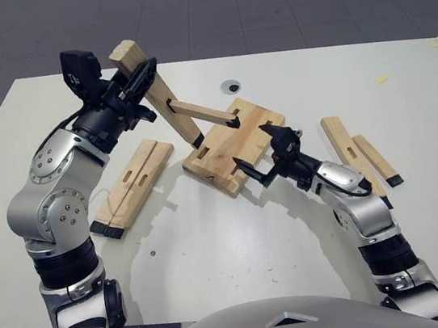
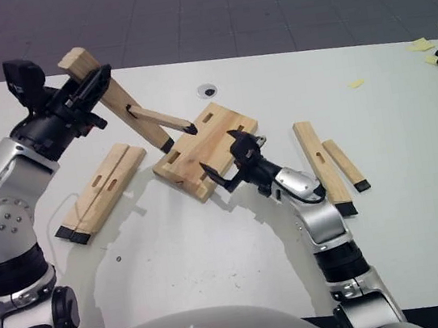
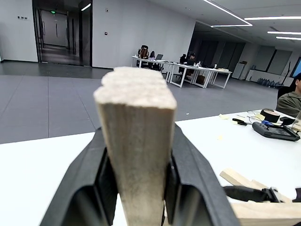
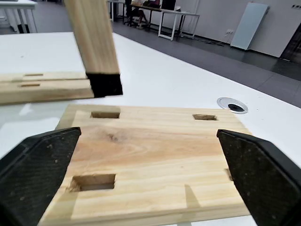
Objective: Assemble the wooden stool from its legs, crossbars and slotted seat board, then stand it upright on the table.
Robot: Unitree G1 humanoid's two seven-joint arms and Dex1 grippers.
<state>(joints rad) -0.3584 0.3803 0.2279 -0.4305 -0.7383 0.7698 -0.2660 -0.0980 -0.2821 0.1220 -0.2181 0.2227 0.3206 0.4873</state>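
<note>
My left gripper (image 1: 140, 75) clamps a leg (image 1: 168, 102), dark tip hanging just over a corner slot (image 4: 105, 114) of the seat board (image 1: 225, 151) mid-table; I'd square it upright before lowering, with the right gripper (image 1: 254, 149), jaws apart at the board's edge, bracing.

1. We see the left gripper (image 3: 137, 186) clamped on a leg (image 3: 136, 136), with a black finger (image 3: 96, 181) pressed to each side of the wood.
2. The leg's bare cut end faces us and sticks out past the fingertips.
3. The white table (image 3: 42, 165) lies behind the gripper.
4. Beside the gripper lie pale wood pieces (image 3: 242, 180) with the right gripper's black fingers near them.
5. Far across the table, a tape roll (image 3: 270, 114) and a flat dark device (image 3: 275, 132) sit close together.
</note>
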